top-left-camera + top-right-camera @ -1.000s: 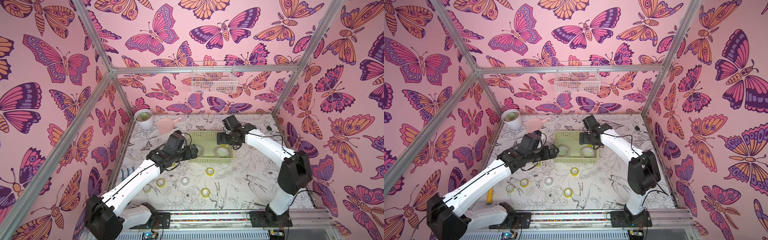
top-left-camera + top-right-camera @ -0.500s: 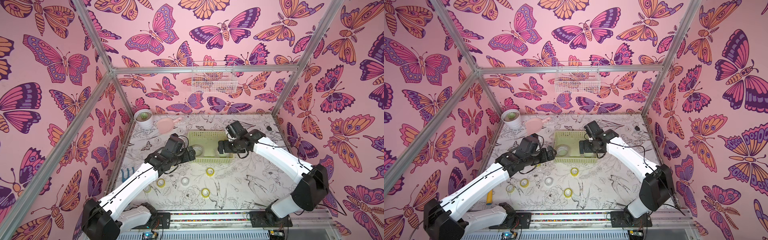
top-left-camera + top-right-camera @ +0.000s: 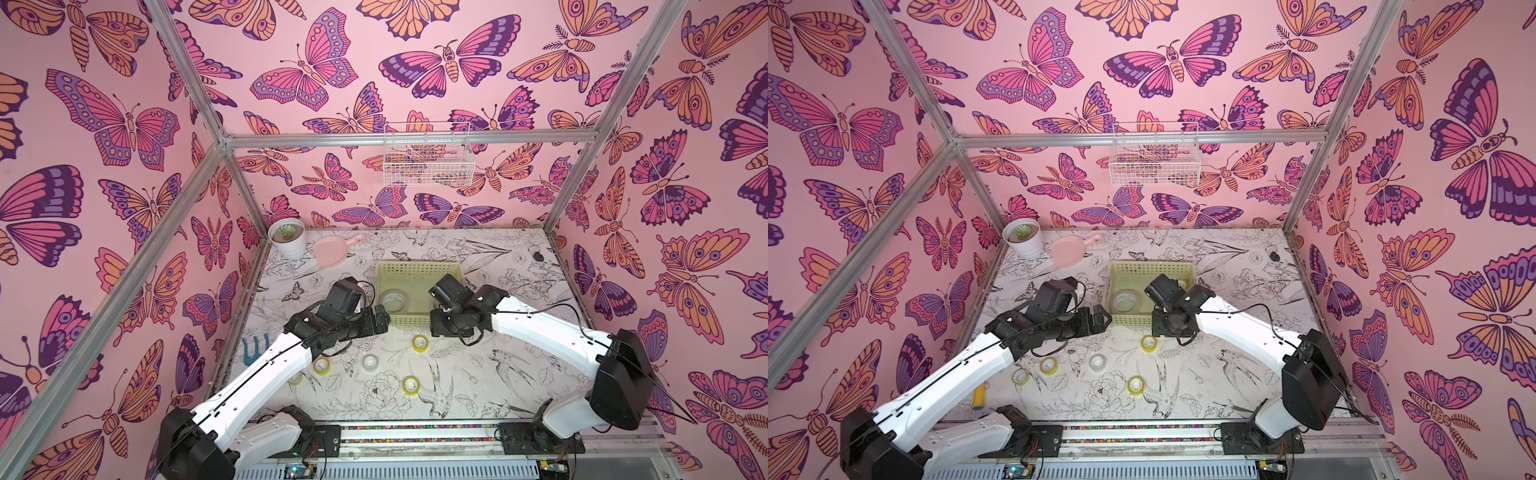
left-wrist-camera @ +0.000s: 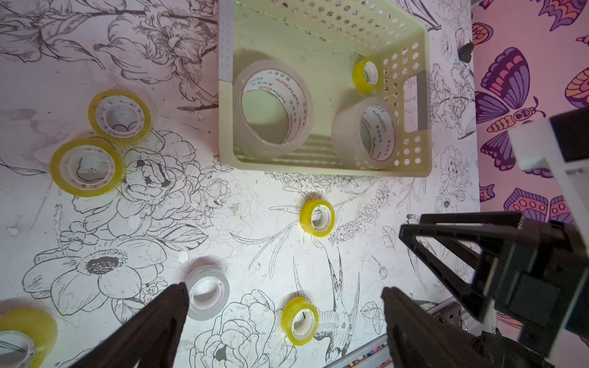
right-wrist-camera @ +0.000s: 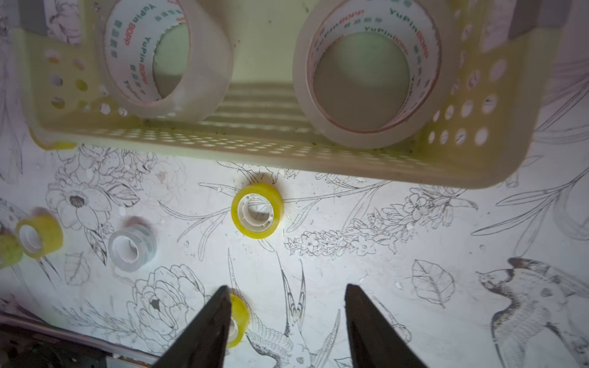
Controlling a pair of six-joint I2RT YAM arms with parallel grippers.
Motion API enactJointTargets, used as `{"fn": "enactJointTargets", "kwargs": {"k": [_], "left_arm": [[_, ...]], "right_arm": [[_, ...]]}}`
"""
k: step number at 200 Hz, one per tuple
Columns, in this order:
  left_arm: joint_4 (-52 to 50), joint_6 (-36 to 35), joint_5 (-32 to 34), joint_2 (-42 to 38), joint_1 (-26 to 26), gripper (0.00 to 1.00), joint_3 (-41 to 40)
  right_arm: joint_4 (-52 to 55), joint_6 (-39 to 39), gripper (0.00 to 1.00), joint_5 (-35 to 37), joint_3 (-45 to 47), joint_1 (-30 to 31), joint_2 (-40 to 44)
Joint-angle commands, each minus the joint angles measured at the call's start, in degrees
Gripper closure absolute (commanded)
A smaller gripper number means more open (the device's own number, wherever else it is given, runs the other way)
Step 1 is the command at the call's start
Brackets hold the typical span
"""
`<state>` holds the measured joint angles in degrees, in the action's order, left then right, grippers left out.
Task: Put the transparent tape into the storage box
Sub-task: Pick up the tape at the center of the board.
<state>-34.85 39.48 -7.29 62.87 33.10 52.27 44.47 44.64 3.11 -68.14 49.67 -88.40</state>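
In both top views the right arm covers part of the storage box (image 3: 417,269) (image 3: 1150,268), so only one wide transparent tape roll (image 3: 386,297) shows inside. The wrist views look into it and show two wide transparent tape rolls (image 4: 296,95) (image 4: 347,137) (image 5: 204,63) (image 5: 424,63) with their openings facing up. Their inner liners carry red and green print. The left wrist view alone adds a small yellow roll (image 4: 365,75) in the corner by the handle slot.

The box is pale yellow-green plastic, with round holes in its sides. A small clear tape roll (image 4: 207,293) (image 3: 370,361) with a white core lies outside it on the worktop (image 4: 223,223). Several yellow tape rolls (image 4: 317,218) lie around it on the black-line flower-and-bird print.

The left claw (image 4: 283,288) hangs over these rolls, spread wide and empty. The right claw (image 5: 287,286) has its fingers partly apart, with nothing between them.

Only the top views show the white wire basket (image 3: 428,162) on the back wall, the potted succulent (image 3: 286,239), the pink scoop (image 3: 332,251) and the blue rake (image 3: 254,349).
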Motion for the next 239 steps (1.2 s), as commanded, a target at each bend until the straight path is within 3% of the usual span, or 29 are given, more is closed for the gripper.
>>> {"fn": "enactJointTargets", "kwargs": {"k": [1, 81, 138, 155, 201, 225, 239], "left_arm": [[-2.6, -2.4, -3.3, -1.2, -0.5, 0.0, -1.1], [-3.1, 0.0, -8.4, -3.5, -0.5, 0.0, -3.8], [-3.1, 1.4, -8.0, -5.5, -0.5, 0.0, -5.7], [-3.0, 1.5, -7.7, -6.2, -0.5, 0.0, -5.9], [-3.0, 1.7, -8.4, -7.5, -0.5, 0.0, -6.3], [-3.1, 1.6, -8.1, -7.9, -0.5, 0.0, -6.3], [-3.2, 1.5, -8.1, -7.9, -0.5, 0.0, -6.1]], "right_arm": [[-2.8, 5.8, 0.45, 1.8, 0.8, 0.8, -3.8], [-4.4, 3.6, 0.5, -1.1, -1.6, 1.6, -13.9], [-6.8, 3.1, 0.51, -3.1, -1.5, 1.7, -17.0], [-7.2, 3.0, 0.64, -3.1, -1.9, 1.7, -17.9], [-6.3, 2.6, 0.77, -2.3, -2.7, 2.0, -19.7], [-5.0, 2.4, 1.0, -1.4, -2.9, 2.3, -19.1], [-3.4, 2.3, 1.0, -0.4, -3.3, 2.7, -17.9]]}}
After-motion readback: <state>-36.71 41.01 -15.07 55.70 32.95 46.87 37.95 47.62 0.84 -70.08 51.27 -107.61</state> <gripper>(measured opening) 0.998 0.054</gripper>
